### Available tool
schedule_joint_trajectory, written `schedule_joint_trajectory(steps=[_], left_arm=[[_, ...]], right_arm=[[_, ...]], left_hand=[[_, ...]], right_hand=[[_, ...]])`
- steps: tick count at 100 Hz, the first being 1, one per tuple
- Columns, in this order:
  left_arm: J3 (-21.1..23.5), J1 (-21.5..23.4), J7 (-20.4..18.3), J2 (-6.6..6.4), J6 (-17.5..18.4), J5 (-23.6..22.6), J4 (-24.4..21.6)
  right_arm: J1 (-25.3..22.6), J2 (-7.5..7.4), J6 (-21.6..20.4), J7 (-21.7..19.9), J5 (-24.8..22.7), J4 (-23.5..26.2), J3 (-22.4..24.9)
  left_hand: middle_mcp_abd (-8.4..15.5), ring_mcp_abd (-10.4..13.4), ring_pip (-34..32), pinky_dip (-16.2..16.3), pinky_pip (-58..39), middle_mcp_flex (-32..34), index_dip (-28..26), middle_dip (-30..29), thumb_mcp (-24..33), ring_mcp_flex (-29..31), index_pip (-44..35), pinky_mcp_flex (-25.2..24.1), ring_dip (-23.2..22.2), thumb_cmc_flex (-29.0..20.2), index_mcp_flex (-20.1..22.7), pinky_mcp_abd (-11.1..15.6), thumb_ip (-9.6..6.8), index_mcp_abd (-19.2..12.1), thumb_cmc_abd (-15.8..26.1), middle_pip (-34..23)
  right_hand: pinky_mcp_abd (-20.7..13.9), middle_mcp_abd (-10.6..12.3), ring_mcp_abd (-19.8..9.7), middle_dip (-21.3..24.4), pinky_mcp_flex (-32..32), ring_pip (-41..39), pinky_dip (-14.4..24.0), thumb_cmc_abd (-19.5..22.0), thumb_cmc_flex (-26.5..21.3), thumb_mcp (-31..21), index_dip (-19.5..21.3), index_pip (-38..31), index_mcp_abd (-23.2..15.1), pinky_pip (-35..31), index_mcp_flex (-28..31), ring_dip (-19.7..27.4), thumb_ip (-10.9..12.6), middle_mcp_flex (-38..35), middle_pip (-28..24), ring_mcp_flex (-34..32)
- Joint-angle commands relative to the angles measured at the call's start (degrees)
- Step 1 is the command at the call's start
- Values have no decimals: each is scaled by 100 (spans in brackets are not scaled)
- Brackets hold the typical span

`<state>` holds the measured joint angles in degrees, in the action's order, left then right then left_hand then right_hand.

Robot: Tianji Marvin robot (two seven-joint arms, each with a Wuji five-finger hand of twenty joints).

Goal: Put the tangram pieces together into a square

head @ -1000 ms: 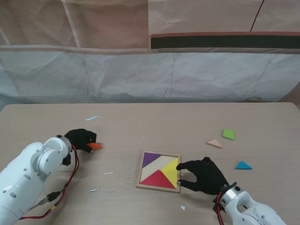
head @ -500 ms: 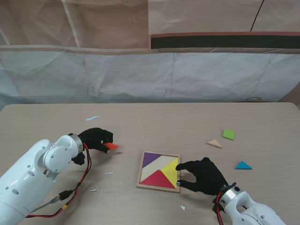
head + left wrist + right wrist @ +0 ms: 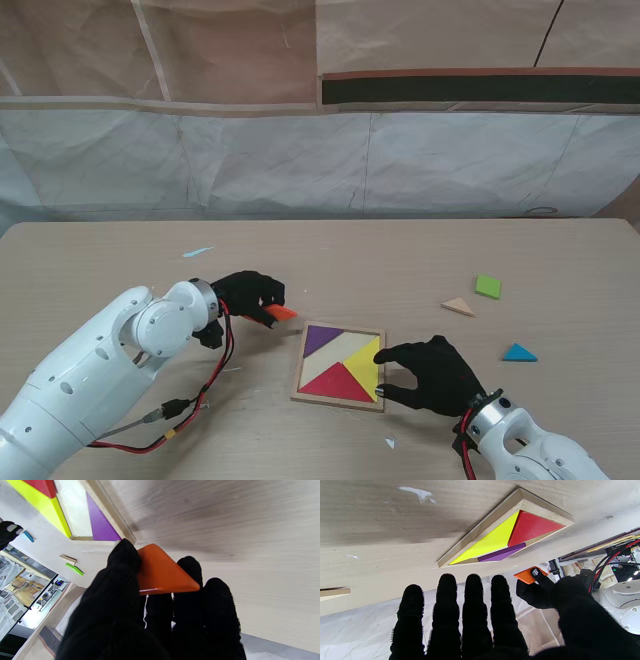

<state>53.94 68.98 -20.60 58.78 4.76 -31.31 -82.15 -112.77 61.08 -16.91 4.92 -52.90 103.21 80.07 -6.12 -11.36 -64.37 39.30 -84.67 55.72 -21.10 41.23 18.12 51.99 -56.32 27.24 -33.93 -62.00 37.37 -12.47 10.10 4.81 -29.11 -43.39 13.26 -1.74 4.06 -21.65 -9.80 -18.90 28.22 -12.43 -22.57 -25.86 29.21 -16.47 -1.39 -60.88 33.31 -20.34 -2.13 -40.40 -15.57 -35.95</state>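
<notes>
- Table [image 3: 120,260] — pale wood, wide, with the work gathered near me at its middle.
- Tray [image 3: 341,401], the square wooden frame, lies flat between my two hands; it already holds a purple piece [image 3: 320,339], a yellow piece [image 3: 366,365] and a red piece [image 3: 335,381], and a pale patch among them that I cannot tell to be a cream piece or bare floor.
- Left hand [image 3: 252,293] sits just left of the tray's far-left corner, thumb and fingers clamped on the orange piece [image 3: 281,313] — the left wrist view shows it pinched flat, a rounded corner sticking out past the fingertips.
- The relation that counts: the tray lies to the right of that hand and slightly nearer to me, close by, and the orange piece's free tip points toward it. I judge the left hand is the one to place it; the piece's long edge will need turning to match whatever gap is left.
- Right hand [image 3: 432,373] hovers at the tray's right edge, fingers spread and holding nothing; it is keeping still, clear of the frame.
- Loose pieces well to the right: green [image 3: 488,287], tan [image 3: 459,307] and blue [image 3: 519,353], all nearer the right hand.
</notes>
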Motion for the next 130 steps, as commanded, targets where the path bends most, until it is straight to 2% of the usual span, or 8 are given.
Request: schedule_joint_trajectory(steps=[1, 19, 51, 71, 87, 105, 130], left_arm=[[-103, -94, -87, 135, -83, 98, -34], [-700, -441, -29, 238, -369, 467, 81], [-1779, -1096, 196, 527, -680, 1088, 511], [-2069, -1270, 482, 772, -757, 1478, 844], [-2264, -1423, 532, 906, -783, 1709, 1045], [-2531, -1611, 448, 988, -864, 1801, 1184], [-2673, -1657, 342, 969, -1145, 1710, 1149]], right_arm=[[-16, 20, -38, -65, -15, 30, -6], [3, 20, -59, -69, 2, 17, -10], [29, 19, -93, -60, 8, -8, -22], [25, 19, -115, -26, -31, -15, -7], [20, 21, -98, -18, -29, -14, 0], [14, 22, -91, -21, -23, -13, 1], [-26, 27, -84, 1, -16, -17, 38]], left_hand=[[119, -172, -312, 105, -260, 355, -37, -4, -29, 306, -122, 136, -114, -265, 212, -49, -230, -221, 409, -976], [132, -203, -484, 136, -402, 478, -1, -9, -100, 488, -82, 315, -119, -260, 267, -137, -229, -173, 386, -1156], [130, -242, -515, 124, -453, 506, 26, -97, -139, 531, -44, 347, -45, -269, 306, -165, -230, -123, 397, -1206], [119, -308, -380, 89, -342, 444, 18, -161, -155, 410, -36, 205, 24, -293, 289, -166, -238, -114, 401, -1099], [98, -334, -374, 90, -325, 436, 24, -167, -199, 395, -22, 197, 30, -250, 285, -197, -226, -110, 372, -1083], [66, -362, -351, 90, -299, 372, 75, -171, -305, 334, 91, 167, 37, -121, 202, -228, -216, -59, 286, -1047], [35, -429, -312, 101, -251, 284, 89, -175, -483, 265, 358, 129, 45, 30, 36, -301, -238, 3, 187, -1009]], right_hand=[[20, -1, -19, 4, 118, 52, 52, 173, -79, 95, -50, -12, -67, 65, 57, 33, 18, 133, 39, 120], [18, -8, -14, 5, 118, 52, 51, 176, -79, 95, -50, -12, -63, 66, 57, 32, 18, 134, 40, 121], [11, -3, -19, 5, 121, 54, 50, 173, -82, 94, -52, -10, -68, 69, 54, 34, 18, 131, 39, 123], [14, -8, -13, 5, 119, 53, 49, 172, -80, 93, -51, -12, -63, 70, 59, 33, 18, 130, 39, 120], [16, -6, -13, 5, 122, 55, 49, 171, -83, 92, -51, -13, -62, 70, 61, 34, 18, 125, 39, 127], [13, -1, -16, 5, 118, 53, 49, 174, -78, 94, -51, -15, -65, 69, 63, 34, 18, 130, 41, 122], [16, -8, -13, 5, 118, 55, 49, 170, -80, 94, -50, -18, -64, 68, 70, 34, 18, 128, 40, 125]])
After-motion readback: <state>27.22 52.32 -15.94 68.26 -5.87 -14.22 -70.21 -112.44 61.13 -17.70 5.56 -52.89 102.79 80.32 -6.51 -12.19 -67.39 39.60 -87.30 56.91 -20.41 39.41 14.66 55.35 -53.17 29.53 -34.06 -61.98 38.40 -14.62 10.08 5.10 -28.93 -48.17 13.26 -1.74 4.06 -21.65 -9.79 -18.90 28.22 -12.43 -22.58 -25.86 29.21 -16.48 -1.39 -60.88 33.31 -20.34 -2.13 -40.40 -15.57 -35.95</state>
